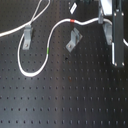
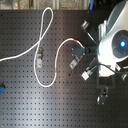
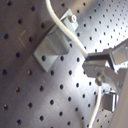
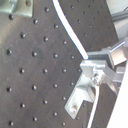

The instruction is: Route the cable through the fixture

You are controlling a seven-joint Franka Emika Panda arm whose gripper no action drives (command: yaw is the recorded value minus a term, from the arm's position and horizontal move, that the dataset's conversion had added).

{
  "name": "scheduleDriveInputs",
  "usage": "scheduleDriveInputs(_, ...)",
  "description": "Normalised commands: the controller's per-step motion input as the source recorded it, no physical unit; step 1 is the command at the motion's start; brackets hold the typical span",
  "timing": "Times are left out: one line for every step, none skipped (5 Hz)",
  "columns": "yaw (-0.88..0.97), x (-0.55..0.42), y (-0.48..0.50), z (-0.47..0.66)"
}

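Observation:
The white cable (image 1: pixel 21 55) comes in from the first exterior view's left, passes the left fixture (image 1: pixel 28 36), loops down and rises past its green mark (image 1: pixel 47 51) to its red band (image 1: pixel 73 21). From there it runs to my gripper (image 1: pixel 105 22) at the upper right. The middle fixture (image 1: pixel 74 41) stands just below the red band with no cable in it. In the first wrist view the cable (image 3: pixel 61 21) lies across a grey fixture (image 3: pixel 50 47) and enters my gripper (image 3: pixel 97 67), which is shut on it. The second wrist view shows the same grip (image 4: pixel 95 67), with a fixture (image 4: pixel 79 100) close beside the fingers.
The black perforated board (image 1: pixel 65 95) carries one more grey fixture near the arm (image 2: pixel 87 75) (image 2: pixel 102 95),, (image 2: pixel 85 25). The white arm body (image 2: pixel 117 42) covers the second exterior view's right. A small blue object (image 2: pixel 1 89) lies at the second exterior view's left edge.

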Motion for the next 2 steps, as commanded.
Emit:
scheduleDriveInputs(-0.01, 0.000, 0.000, 0.00)
scheduleDriveInputs(0.00, 0.000, 0.000, -0.03)
